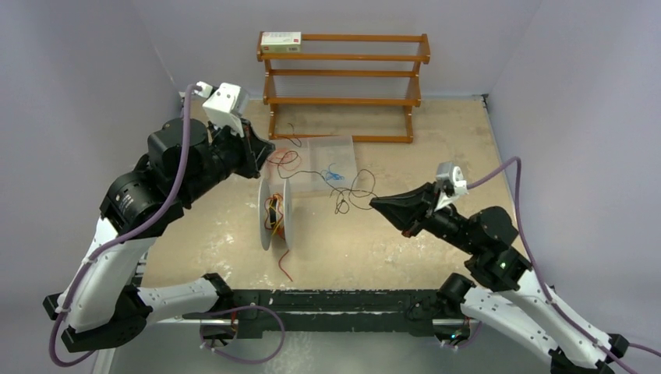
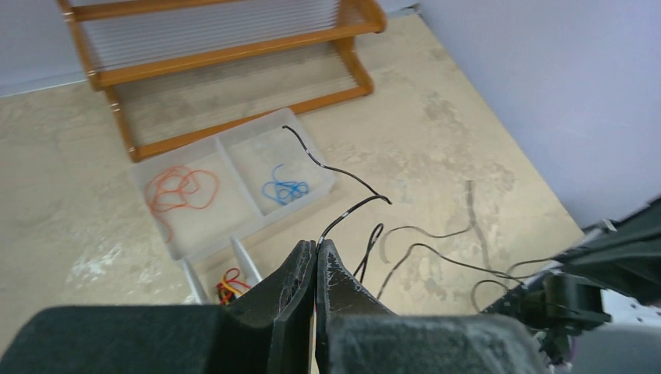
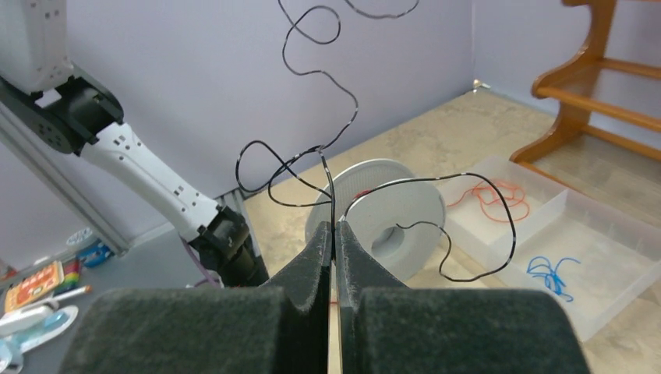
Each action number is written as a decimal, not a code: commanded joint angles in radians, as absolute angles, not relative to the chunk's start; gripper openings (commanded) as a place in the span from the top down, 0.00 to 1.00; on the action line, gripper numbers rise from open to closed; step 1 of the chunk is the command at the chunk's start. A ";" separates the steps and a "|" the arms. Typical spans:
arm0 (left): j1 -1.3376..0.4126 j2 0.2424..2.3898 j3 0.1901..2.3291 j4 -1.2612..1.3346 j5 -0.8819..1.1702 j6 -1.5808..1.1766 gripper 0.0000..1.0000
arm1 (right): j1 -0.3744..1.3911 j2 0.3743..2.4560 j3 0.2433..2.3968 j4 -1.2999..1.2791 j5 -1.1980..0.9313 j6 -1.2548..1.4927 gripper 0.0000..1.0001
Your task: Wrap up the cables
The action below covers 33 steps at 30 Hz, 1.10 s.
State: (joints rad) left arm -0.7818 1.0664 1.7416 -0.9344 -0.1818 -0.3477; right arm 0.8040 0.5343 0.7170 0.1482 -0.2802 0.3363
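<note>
With the left fingers (image 2: pixel 292 288) and right fingers (image 3: pixel 312 265) both clamped shut on hair-thin black cable (image 3: pixel 330 195) that looped slack beyond their tips, behind and to the right of the spool (image 3: pixel 405 210), a hasty pull could slip it free or knot the loops.

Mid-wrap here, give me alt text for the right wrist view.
The right claw is shut on a thin black wire that rises from its tips and loops tangled through the air. Behind it stands a grey-white spool, with a clear two-compartment tray to the right holding an orange wire and a blue wire.
</note>
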 commanded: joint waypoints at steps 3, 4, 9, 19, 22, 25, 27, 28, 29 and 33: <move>-0.784 1.069 1.772 -0.960 -0.425 -0.342 1.00 | 0.804 0.464 0.726 0.103 -0.140 0.335 1.00; -0.784 1.069 1.772 -0.967 -0.450 -0.341 1.00 | 0.804 0.454 0.726 0.097 -0.125 0.338 1.00; -0.784 1.070 1.769 -1.001 -0.584 -0.345 1.00 | 0.805 0.396 0.734 0.066 -0.059 0.358 1.00; -0.784 1.043 1.707 -1.042 -0.770 -0.372 1.00 | 0.804 0.340 0.761 0.030 0.087 0.396 1.00; -0.784 1.030 1.692 -1.044 -0.803 -0.376 1.00 | 0.804 0.321 0.767 0.017 0.137 0.410 1.00; -0.784 1.019 1.682 -1.048 -0.831 -0.377 1.00 | 0.804 0.299 0.775 0.004 0.190 0.417 1.00; -0.784 1.014 1.677 -1.051 -0.841 -0.380 1.00 | 0.804 0.286 0.783 -0.009 0.229 0.421 1.00; -0.784 1.013 1.674 -1.051 -0.845 -0.381 1.00 | 0.804 0.282 0.789 -0.021 0.248 0.424 1.00; -0.784 1.010 1.674 -1.054 -0.854 -0.382 1.00 | 0.804 0.276 0.793 -0.033 0.271 0.427 1.00; -0.783 0.997 1.677 -1.063 -0.901 -0.390 1.00 | 0.804 0.262 0.799 -0.086 0.373 0.468 1.00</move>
State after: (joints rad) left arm -0.7818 1.0180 1.6730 -1.0664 -0.8204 -0.3729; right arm 0.8040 0.2802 0.7582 -0.0563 0.2291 0.4213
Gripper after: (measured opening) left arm 0.010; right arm 0.008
